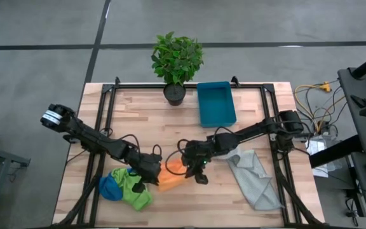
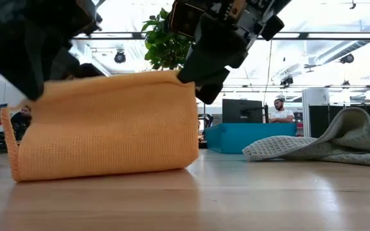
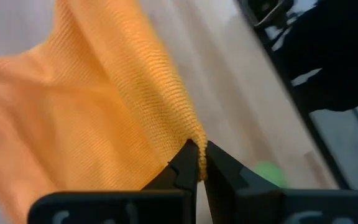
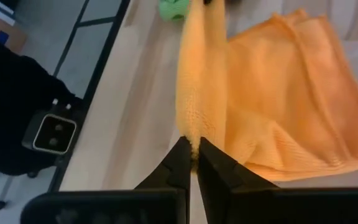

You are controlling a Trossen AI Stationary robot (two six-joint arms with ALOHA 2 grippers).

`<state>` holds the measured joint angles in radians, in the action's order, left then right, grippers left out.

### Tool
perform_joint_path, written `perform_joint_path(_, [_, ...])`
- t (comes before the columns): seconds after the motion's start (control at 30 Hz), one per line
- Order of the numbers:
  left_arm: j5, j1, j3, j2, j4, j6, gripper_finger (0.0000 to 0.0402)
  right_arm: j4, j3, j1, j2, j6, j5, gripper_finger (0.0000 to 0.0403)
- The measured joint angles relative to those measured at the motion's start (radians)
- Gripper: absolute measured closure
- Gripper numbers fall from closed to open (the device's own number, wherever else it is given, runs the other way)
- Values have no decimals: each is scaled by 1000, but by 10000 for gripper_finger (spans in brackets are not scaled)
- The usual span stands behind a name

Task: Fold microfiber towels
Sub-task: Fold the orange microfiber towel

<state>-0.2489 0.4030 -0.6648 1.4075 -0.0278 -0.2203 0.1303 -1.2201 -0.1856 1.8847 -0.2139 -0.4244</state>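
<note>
Two corners of the orange towel (image 2: 105,125) are pinched, one in my left gripper (image 3: 197,163) and one in my right gripper (image 4: 193,149), each closed tight on the top edge so the cloth hangs taut near the table's front edge, its bottom hem trailing on the wooden table (image 1: 189,127), ready, I judge, to be laid over itself. Beside the left arm the lime green towel (image 1: 134,191) and blue towel (image 1: 110,187) lie bunched out of the way; farther right the pale grey towel (image 1: 254,178) waits crumpled, with the teal bin (image 1: 216,104) and potted plant (image 1: 176,60) at the far edge.

The orange towel is between the green towel (image 1: 134,191) and the grey towel (image 1: 254,178).
</note>
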Motion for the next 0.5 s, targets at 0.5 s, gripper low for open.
perform_joint_path(0.5, [126,6,22,-4,-35,53,402,-7,0,47,1,-5,56,390])
